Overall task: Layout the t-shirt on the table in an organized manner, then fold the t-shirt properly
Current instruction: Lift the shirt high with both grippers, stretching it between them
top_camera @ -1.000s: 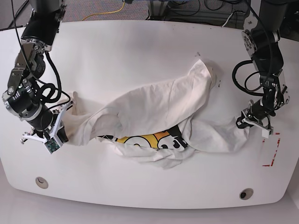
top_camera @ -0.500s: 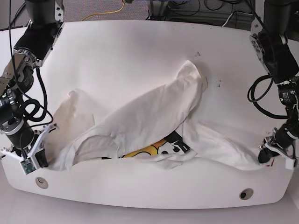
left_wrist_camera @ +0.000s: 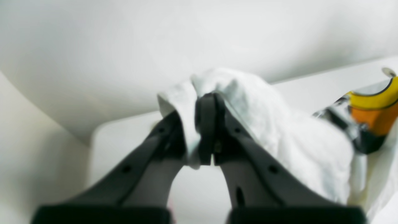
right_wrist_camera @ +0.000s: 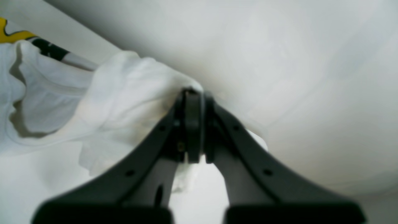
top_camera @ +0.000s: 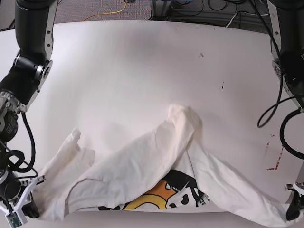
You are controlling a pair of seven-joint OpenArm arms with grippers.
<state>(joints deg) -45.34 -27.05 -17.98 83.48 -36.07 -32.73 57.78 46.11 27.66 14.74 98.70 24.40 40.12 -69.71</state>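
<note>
Robotics lab bench, set up for cloth handling.

Shown by two black jointed robot arms, one [top_camera: 26, 61] at the left and one [top_camera: 289, 57] at the right of a large white glossy table [top_camera: 123, 71], each trailing looped black cabling. Marked with red tape [top_camera: 274, 154] near the right edge and a few dark specks [top_camera: 222, 86] on the surface. Beyond the far edge, grey carpeted floor with a yellow cable [top_camera: 111, 12] and a tangle of black and white leads [top_camera: 223, 9] by metal stands.
</note>
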